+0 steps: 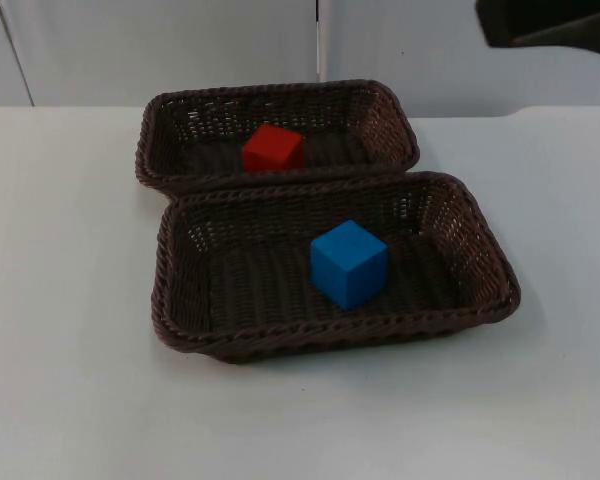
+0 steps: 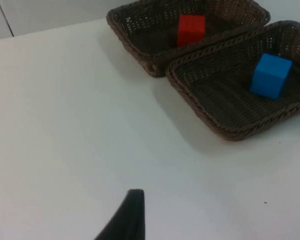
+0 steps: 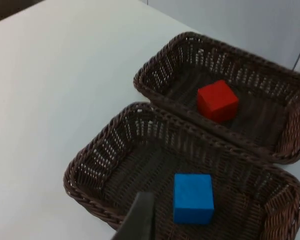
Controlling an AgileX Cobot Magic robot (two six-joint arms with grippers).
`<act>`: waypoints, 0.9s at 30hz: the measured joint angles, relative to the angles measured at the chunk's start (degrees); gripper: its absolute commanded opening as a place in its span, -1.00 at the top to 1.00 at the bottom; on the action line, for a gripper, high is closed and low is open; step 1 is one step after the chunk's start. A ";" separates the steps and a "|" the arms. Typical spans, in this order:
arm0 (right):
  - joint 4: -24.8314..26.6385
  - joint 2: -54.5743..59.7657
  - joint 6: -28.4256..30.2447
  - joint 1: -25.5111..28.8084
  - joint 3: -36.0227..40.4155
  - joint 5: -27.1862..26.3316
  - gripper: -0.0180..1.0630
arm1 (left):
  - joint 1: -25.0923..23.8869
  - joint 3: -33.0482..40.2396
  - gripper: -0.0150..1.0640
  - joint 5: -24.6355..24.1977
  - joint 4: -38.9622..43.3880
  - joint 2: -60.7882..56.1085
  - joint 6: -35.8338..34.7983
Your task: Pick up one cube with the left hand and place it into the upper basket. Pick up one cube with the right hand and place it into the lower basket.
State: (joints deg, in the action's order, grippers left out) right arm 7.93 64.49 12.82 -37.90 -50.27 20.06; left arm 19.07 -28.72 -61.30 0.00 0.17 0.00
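Blue cube [image 1: 349,263] in lower basket [image 1: 180,300], red cube [image 1: 273,148] in upper basket [image 1: 160,140], fingers' state unclear.

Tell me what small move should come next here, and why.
Probably just draw both arms back to rest. The red cube already sits in the upper basket and the blue cube in the lower basket, both resting free, so judging by this, nothing seems left to pick up.
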 measured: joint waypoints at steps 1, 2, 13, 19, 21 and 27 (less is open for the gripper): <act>0.00 0.00 0.00 0.00 0.00 0.00 -0.59 | 0.00 0.00 -0.87 0.00 0.00 0.00 0.00; 0.00 -1.48 0.00 0.00 0.75 -0.11 -0.59 | 0.00 0.00 -0.87 0.00 0.00 0.00 0.00; 0.00 -13.58 0.00 0.00 9.26 0.86 -0.59 | 0.00 0.00 -0.87 0.00 0.00 0.00 0.00; 0.00 -21.21 0.00 0.00 12.66 4.47 -0.59 | 0.00 0.00 -0.87 0.00 0.00 0.00 0.00; 0.00 -24.57 0.00 0.00 14.02 5.64 -0.59 | 0.00 0.00 -0.87 0.00 0.00 0.00 0.00; 0.00 -31.31 -0.23 0.00 15.86 9.23 -0.59 | 0.00 0.00 -0.87 0.00 0.00 0.00 0.00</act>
State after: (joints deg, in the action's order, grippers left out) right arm 7.93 33.18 12.60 -37.90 -34.41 29.29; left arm 19.07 -28.72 -61.30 0.00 0.17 0.00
